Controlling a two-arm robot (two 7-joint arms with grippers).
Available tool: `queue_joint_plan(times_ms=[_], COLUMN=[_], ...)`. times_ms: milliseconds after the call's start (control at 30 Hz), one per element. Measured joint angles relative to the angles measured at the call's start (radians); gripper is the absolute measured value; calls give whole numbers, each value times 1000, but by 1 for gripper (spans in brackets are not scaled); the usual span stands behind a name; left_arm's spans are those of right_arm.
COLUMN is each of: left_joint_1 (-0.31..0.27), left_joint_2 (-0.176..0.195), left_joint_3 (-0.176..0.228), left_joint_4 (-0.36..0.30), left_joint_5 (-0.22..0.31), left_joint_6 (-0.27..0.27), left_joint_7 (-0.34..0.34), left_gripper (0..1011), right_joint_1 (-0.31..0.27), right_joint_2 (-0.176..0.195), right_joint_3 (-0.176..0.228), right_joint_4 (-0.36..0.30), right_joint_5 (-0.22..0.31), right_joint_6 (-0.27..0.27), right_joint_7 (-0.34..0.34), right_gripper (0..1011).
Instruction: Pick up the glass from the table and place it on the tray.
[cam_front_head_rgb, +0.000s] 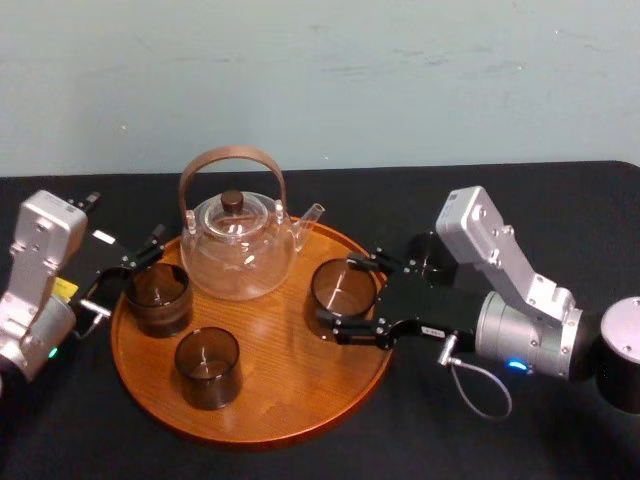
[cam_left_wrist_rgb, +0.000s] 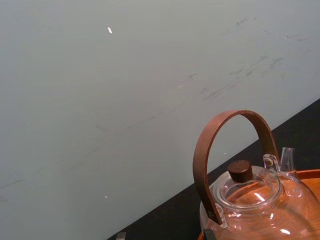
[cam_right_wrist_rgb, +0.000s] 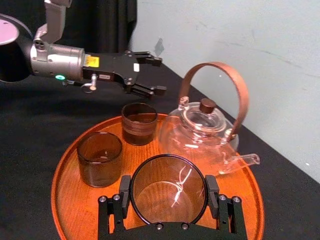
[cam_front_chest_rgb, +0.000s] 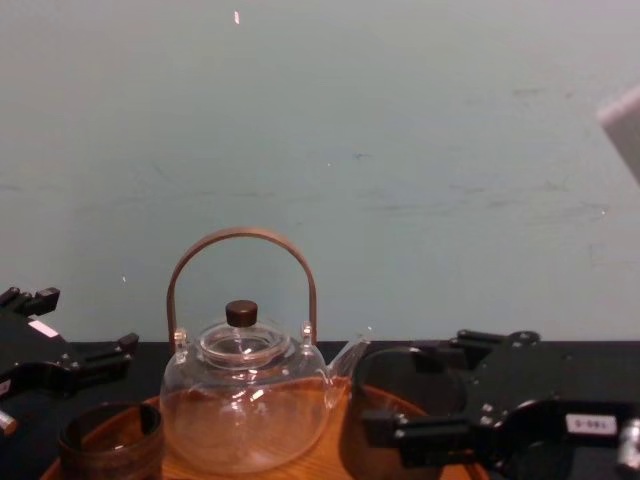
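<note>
The glass (cam_front_head_rgb: 345, 287) is gripped by the right gripper (cam_front_head_rgb: 340, 293) over the tray (cam_front_head_rgb: 270, 405) (seemingly for release); the left gripper (cam_right_wrist_rgb: 160, 76) is parked, jaws apart.

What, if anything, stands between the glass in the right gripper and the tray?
Nothing visible does. The glass, held by the right gripper, is over the right side of the tray. The teapot, the ribbed cup and another cup stand apart to its left. The left gripper hovers open by the ribbed cup.
</note>
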Motion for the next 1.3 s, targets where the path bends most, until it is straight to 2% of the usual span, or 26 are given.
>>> queue_joint_plan(times_ms=[667, 1300], left_joint_1=[0, 0], left_joint_2=[0, 0], left_joint_3=[0, 0], left_joint_4=[0, 0], left_joint_5=[0, 0], left_joint_6=[0, 0], left_joint_7=[0, 0], left_gripper=[1001, 1001], right_joint_1=[12, 32], right_joint_2=[-18, -33], right_joint_3=[-62, -104], right_joint_4=[59, 116], right_joint_5=[5, 15], right_joint_6=[-31, -33], right_joint_7=[35, 64], right_gripper=[906, 906])
